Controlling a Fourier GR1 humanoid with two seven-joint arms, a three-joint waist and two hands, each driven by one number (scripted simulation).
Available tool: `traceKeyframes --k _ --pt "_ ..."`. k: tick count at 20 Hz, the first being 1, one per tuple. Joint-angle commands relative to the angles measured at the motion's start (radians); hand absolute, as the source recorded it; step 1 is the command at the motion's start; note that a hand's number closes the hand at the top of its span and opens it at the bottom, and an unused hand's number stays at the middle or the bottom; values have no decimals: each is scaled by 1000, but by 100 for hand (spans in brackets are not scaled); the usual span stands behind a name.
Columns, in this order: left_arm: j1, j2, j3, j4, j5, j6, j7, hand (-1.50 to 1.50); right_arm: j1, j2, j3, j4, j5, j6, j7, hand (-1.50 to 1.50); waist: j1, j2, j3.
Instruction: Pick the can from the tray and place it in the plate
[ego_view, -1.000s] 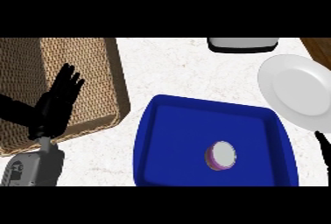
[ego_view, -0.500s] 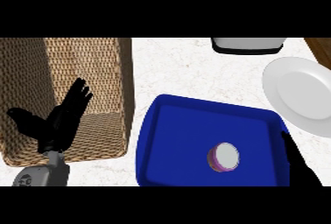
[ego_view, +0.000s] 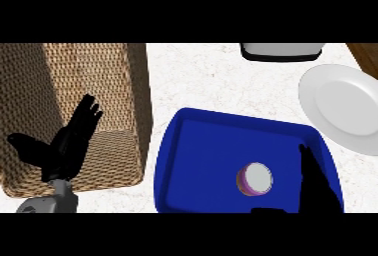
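A small can (ego_view: 255, 178) with a pale top and purple side stands upright in the blue tray (ego_view: 207, 150), toward its near right part. My right hand (ego_view: 314, 182) rises from the lower edge just right of the can, fingers straight, apart from it and over the tray's right side. A white plate (ego_view: 345, 112) lies on the counter at the right edge, beyond the tray. My left hand (ego_view: 68, 142) is open with fingers up, over the wicker basket at the left.
A large wicker basket (ego_view: 125, 90) fills the left side, its wall close to the tray's left rim. A dark container with a pale inside (ego_view: 282, 51) sits at the back right. White marbled counter (ego_view: 214, 80) shows between them.
My right hand has come further into view beside the can. The view has shifted slightly, and my left hand has moved a little right over the basket.
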Motion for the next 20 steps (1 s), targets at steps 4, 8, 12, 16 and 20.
traceKeyframes --k 4,8,12,16,20 --pt "70 -14 -63 126 -54 -26 65 0 -52 117 33 56 89 74 150 -150 -17 20 -14" --pt "108 -30 -68 108 -62 -28 73 0 -60 148 7 137 69 74 87 -150 -10 20 -12" --pt "57 -31 -54 136 -82 -17 75 0 -80 200 0 192 76 90 77 -150 -19 22 -11" --pt "78 -38 -50 132 -82 -27 65 0 -150 173 -16 246 76 184 39 150 -9 22 -12" --pt "82 -28 -50 118 -89 -42 77 0 -145 174 -15 264 121 171 22 150 -13 19 -11"
